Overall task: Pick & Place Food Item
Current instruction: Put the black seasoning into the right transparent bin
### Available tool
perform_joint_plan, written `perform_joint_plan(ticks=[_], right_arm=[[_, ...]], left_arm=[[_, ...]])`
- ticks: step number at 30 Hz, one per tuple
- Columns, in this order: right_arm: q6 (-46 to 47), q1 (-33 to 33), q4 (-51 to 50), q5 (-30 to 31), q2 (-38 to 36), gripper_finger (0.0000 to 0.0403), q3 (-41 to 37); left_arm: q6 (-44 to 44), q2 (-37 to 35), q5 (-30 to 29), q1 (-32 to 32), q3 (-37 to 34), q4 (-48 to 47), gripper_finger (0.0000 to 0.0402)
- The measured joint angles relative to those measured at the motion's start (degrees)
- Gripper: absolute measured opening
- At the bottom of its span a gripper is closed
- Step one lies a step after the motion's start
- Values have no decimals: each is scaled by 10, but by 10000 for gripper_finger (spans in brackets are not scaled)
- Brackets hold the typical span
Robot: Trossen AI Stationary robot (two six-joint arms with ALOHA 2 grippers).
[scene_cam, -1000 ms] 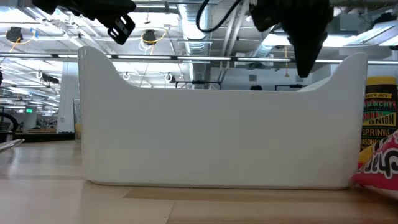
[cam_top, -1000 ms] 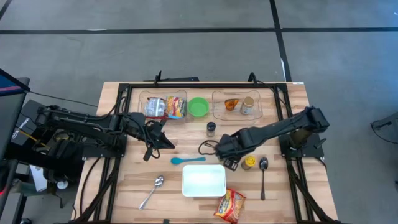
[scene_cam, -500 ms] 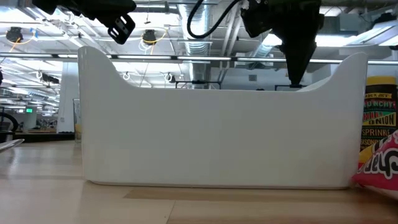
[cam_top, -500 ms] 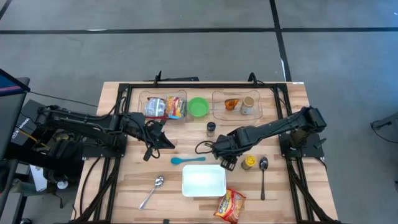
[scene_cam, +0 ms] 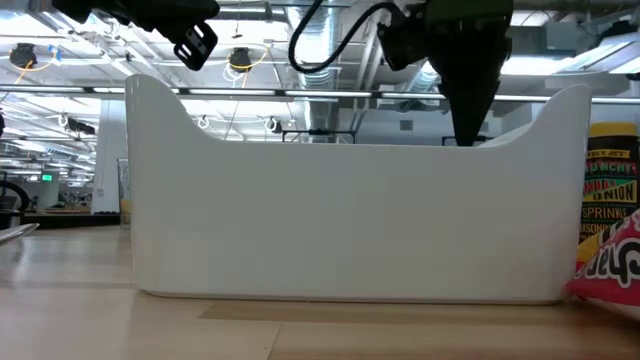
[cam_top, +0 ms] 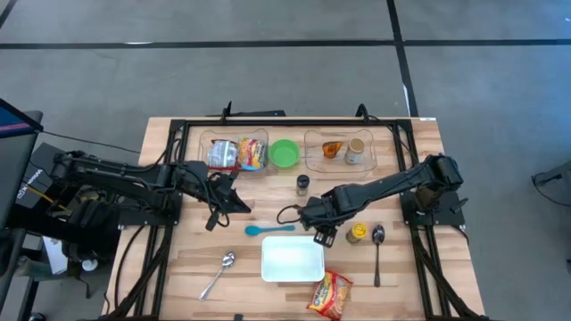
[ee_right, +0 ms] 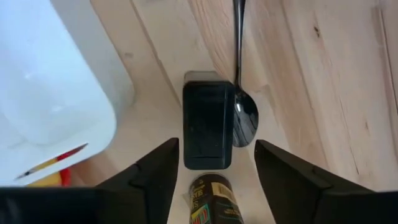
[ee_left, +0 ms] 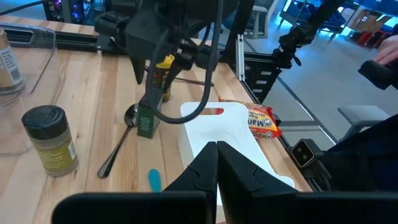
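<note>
My right gripper (cam_top: 318, 228) hangs over the table's middle, just beyond the far right corner of the white tray (cam_top: 292, 259), fingers pointing down. It is part open above a small dark green box (ee_left: 146, 121), which also shows between its fingers in the right wrist view (ee_right: 208, 124). In the low view the gripper (scene_cam: 465, 115) reaches down behind the tray wall, which hides the box. My left gripper (cam_top: 235, 203) is shut and empty, above the table left of the middle. A red and yellow snack bag (cam_top: 330, 294) lies at the near edge. My right gripper does not hold the box; its two fingers are open above it. The box stands upright below the fingertips on the table, beside a spoon's bowl (ee_right: 244, 119).
A yellow-labelled spice jar (cam_top: 356, 233) and a spoon (cam_top: 377, 241) lie right of the box. A blue spoon (cam_top: 268, 229), a dark-capped jar (cam_top: 303, 184) and another spoon (cam_top: 219, 272) lie around the tray. A green bowl (cam_top: 285, 153) and two clear trays with food stand at the back.
My right gripper has gone toward the table's left edge, empty, away from the yellow-labelled jar and toward the tray's far right corner. The box stays upright below the fingers.
</note>
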Motion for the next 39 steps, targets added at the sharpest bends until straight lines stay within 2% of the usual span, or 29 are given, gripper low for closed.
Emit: perform_joint_plan(ticks=[18,31,39], right_arm=[[0,-8,10,1,3,198,0],[-14,38,-29,36,1,198,0],[5,69,-82,136,1,198,0]], left_arm=[[0,0,0,0,0,1,0],[0,0,0,0,0,1,0],[0,0,0,0,0,1,0]])
